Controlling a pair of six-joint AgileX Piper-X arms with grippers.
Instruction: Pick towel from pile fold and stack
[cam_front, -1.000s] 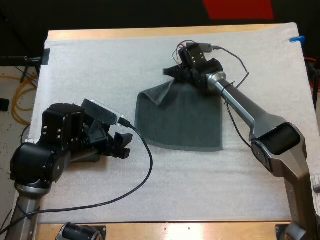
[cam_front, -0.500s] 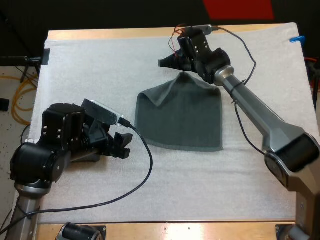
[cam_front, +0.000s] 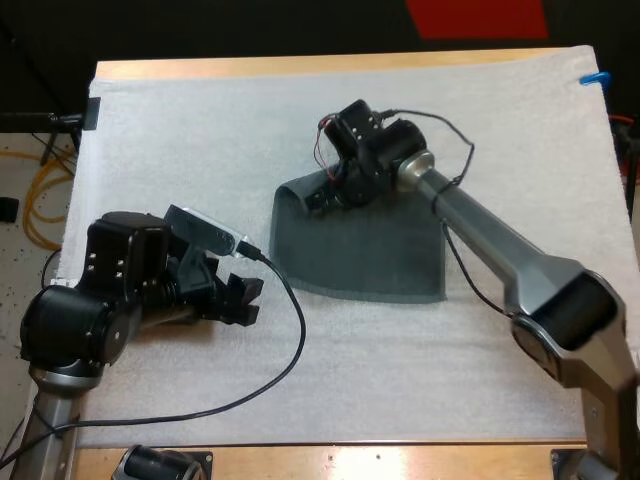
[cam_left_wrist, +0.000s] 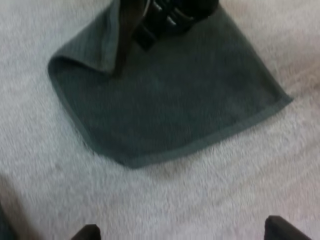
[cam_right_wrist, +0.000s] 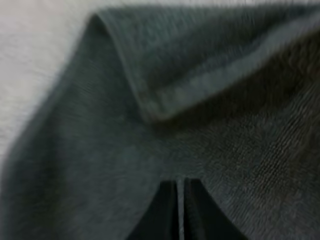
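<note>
While the right gripper (cam_front: 322, 196) moves above the far left part of the dark grey-green towel (cam_front: 365, 245), its two fingers lie together with the tips touching, and no cloth is visible between them. The towel lies near the middle of the white mat (cam_front: 200, 130). It is mostly flat, but a flap (cam_right_wrist: 165, 95) at its far left corner stands up in a loose ridge below the fingertips. The left gripper (cam_front: 243, 298) is held high above the mat, apart from the towel's near left edge, its fingers (cam_left_wrist: 86, 233) spread wide and empty. The step in hand appears to be flattening the fold. To do it well, the closed tips should probably sweep across the ridge with light pressure, so the layer beneath neither drags nor bunches.
</note>
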